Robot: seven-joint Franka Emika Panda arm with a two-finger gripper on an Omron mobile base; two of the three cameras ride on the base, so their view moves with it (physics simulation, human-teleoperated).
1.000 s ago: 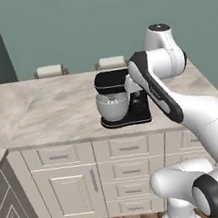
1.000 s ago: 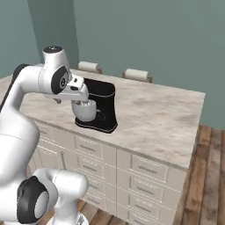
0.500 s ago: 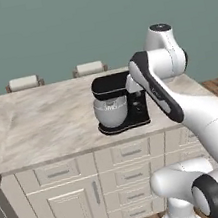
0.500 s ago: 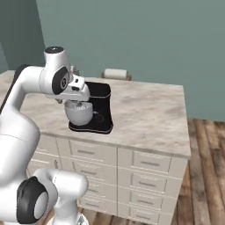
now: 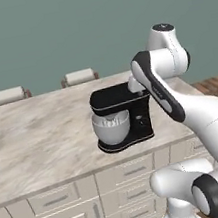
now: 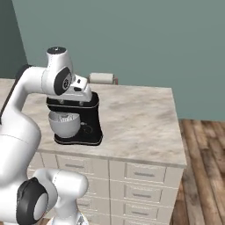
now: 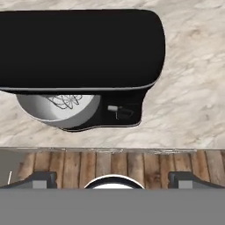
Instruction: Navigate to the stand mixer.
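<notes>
Black stand mixer [image 5: 122,117] sits near the front edge of the marble surface [image 5: 41,143], silver bowl [image 5: 112,128] facing left; arm's hand just behind its head. Right base view: mixer [image 6: 75,118] at the near left of the surface [image 6: 136,123]. Hand view: mixer head [image 7: 79,48] directly below, whisk in bowl [image 7: 59,107]; jaws released, fingertips [image 7: 40,179] wide apart.

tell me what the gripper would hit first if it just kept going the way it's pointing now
Most likely the stand mixer: its black head lies straight ahead of the gripper in the hand view, with the silver bowl under it. How wide the gap is cannot be told.
</notes>
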